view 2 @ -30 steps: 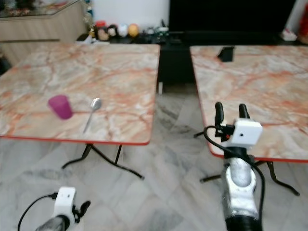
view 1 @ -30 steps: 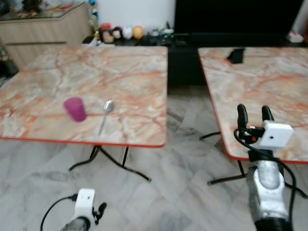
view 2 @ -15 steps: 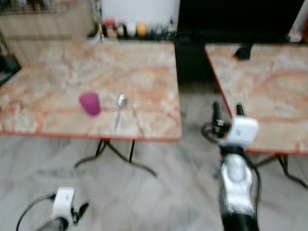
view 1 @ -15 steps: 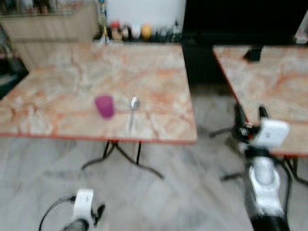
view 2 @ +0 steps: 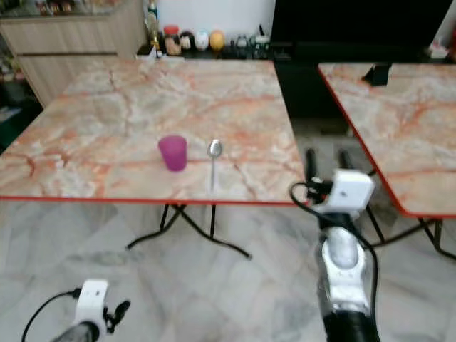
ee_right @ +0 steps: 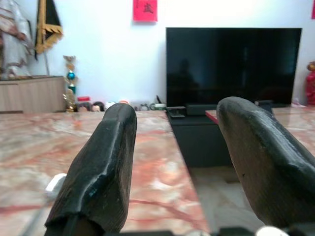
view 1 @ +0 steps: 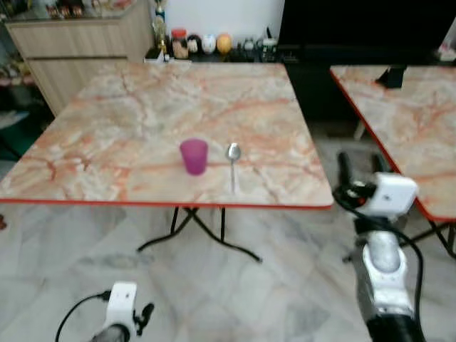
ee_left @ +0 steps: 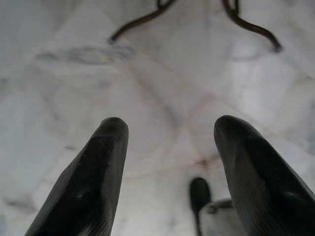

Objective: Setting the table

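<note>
Marble-patterned table [view 1: 128,128] with purple cup [view 1: 194,156] beside spoon [view 1: 233,162], right hand [view 1: 359,165] spread wide, left hand [ee_left: 167,167] wide.

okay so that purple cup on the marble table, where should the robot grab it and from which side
Best taken around the side wall of the purple cup, about mid-height, jaws straddling it. It stands upright with its mouth up, so a level approach from the near table edge seems best. The spoon lies close on its right, apart from it, so the right gripper should keep clear of that.
</note>
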Tool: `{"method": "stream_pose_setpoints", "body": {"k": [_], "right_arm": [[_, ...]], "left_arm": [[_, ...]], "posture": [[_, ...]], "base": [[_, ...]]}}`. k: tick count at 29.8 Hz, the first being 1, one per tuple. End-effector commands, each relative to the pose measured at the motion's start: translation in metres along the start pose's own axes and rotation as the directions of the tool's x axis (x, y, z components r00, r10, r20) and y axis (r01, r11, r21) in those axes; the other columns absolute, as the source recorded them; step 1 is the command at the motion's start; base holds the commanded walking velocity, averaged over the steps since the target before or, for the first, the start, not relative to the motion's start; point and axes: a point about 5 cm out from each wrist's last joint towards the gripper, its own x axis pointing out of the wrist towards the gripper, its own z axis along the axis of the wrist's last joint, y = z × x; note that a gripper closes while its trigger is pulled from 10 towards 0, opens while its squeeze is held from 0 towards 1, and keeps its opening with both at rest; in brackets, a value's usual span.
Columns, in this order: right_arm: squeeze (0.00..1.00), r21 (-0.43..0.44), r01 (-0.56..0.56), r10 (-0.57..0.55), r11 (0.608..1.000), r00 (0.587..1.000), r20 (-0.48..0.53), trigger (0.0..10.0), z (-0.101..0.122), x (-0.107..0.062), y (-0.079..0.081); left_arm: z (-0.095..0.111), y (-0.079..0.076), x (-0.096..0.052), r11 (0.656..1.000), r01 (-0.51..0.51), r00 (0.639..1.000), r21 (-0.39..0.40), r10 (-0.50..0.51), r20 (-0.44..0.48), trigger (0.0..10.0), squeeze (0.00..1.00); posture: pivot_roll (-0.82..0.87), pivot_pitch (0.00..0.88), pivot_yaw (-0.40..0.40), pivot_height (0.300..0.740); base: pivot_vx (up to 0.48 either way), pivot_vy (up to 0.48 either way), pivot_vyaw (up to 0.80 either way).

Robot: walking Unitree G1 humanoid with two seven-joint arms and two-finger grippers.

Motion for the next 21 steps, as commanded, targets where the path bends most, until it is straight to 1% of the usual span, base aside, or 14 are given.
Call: {"method": "stream_pose_setpoints", "body": {"k": [1,6,12,21], "right_arm": [[0.0,-0.011,0.03,-0.03,0.999,1.0,0.003,10.0,0.002,-0.0009,-0.0114],[0.0,-0.01,0.035,-0.035,0.999,0.999,0.005,10.0,0.0024,-0.0011,-0.0122],[0.0,-0.002,0.027,-0.027,1.0,1.0,0.007,10.0,0.0025,0.0005,-0.0078],[0.0,0.001,0.02,-0.02,1.0,1.0,0.011,10.0,0.003,0.0016,-0.0067]], "left_arm": [[-0.0034,-0.004,-0.0001,1.0,0.006,1.0,-0.016,-0.006,-0.016,10.0,0.0],[-0.0038,-0.0042,-0.0002,1.0,0.007,1.0,-0.015,-0.007,-0.018,10.0,0.0],[-0.0035,-0.0047,0.0,1.0,0.008,1.0,-0.016,-0.008,-0.016,10.0,0.0],[-0.0048,-0.0055,-0.0003,1.0,0.01,1.0,-0.015,-0.01,-0.02,10.0,0.0]], "posture": [[0.0,0.0,0.026,0.74],[0.0,0.0,0.027,0.74],[0.0,0.0,0.027,0.74],[0.0,0.0,0.024,0.74]], "base": [[0.0,0.352,0.0],[0.0,0.352,0.0],[0.0,0.351,0.0],[0.0,0.348,0.0]]}}
